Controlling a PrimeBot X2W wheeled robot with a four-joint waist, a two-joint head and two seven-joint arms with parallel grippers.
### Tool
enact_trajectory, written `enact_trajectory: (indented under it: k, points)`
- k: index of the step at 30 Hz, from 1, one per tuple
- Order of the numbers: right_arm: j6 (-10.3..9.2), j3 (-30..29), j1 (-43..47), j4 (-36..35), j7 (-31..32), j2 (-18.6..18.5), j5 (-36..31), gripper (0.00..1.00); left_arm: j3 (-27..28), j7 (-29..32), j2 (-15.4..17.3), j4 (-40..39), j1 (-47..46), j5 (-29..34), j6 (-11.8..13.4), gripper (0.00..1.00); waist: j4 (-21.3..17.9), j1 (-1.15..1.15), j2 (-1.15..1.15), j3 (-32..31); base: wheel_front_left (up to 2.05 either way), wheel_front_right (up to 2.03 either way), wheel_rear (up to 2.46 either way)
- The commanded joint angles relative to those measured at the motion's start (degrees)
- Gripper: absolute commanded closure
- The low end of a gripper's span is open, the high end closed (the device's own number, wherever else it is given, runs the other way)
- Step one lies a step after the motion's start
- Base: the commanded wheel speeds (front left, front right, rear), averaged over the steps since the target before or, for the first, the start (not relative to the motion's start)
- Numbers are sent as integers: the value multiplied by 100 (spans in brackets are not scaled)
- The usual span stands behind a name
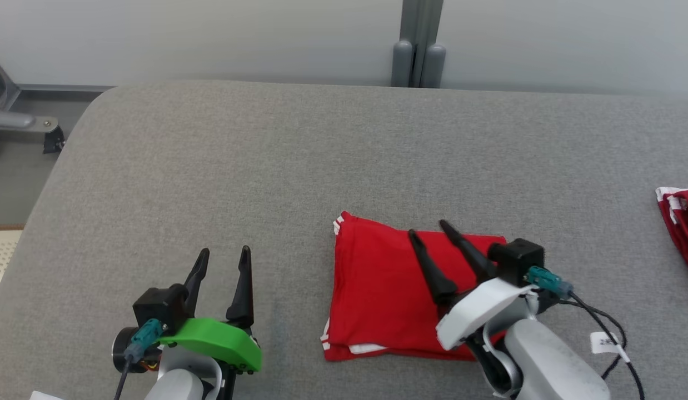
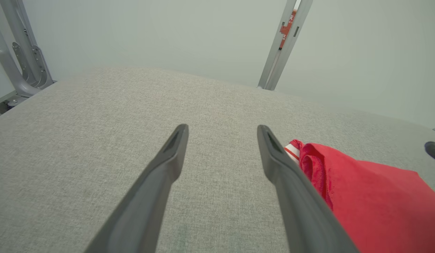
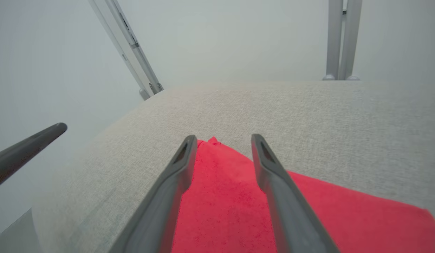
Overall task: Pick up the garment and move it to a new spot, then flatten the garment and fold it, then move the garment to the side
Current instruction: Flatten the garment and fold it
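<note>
While the folded red garment point(image 1: 377, 289) lies toward the grey table's point(image 1: 266, 155) front edge, the right gripper point(image 1: 429, 228) hovers over it, jaws parted and empty. The left gripper point(image 1: 224, 251) gapes over bare table. It's soft, light and floppy, so pinch every layer at a side edge. The right forearm hides one corner, and another red cloth point(image 1: 683, 222) is cut off.

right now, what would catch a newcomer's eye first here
The folded red garment on the grey table, just right of centre, stands out most. The right gripper hangs over it with jaws apart; the left gripper sits open at lower left. A second red cloth peeks in at the far right edge.
</note>
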Motion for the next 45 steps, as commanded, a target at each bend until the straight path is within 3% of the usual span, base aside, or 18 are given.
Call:
enact_trajectory:
  k: [1, 7, 14, 28, 45]
  points:
    - [2, -360, 229, -238, -19, -3, -236, 0, 5, -24, -32, 37, 65, 52, -41, 0, -252, 0, 0, -228, 0, 0, 0]
    - [2, -1692, 1068, -1105, -20, 116, -990, 0, 74, -48, -221, 172, 105, 241, -57, 0, -523, 0, 0, -447, 0, 0, 0]
    - [2, -2420, 1625, -1550, -21, 198, -1532, 0, 490, -47, -468, 26, 434, 613, -157, 0, -763, 0, 0, -555, 0, 0, 0]
    - [1, -2639, 1922, -1609, -22, 224, -1465, 0, 1264, -49, -728, -26, 940, 1220, -489, 0, -835, 0, 0, -608, 0, 0, 0]
    - [2, -2615, 1786, -1515, 55, 225, -1358, 0, 1447, -50, -827, 66, 874, 1521, -662, 0, -712, 0, 0, -566, 0, 0, 0]
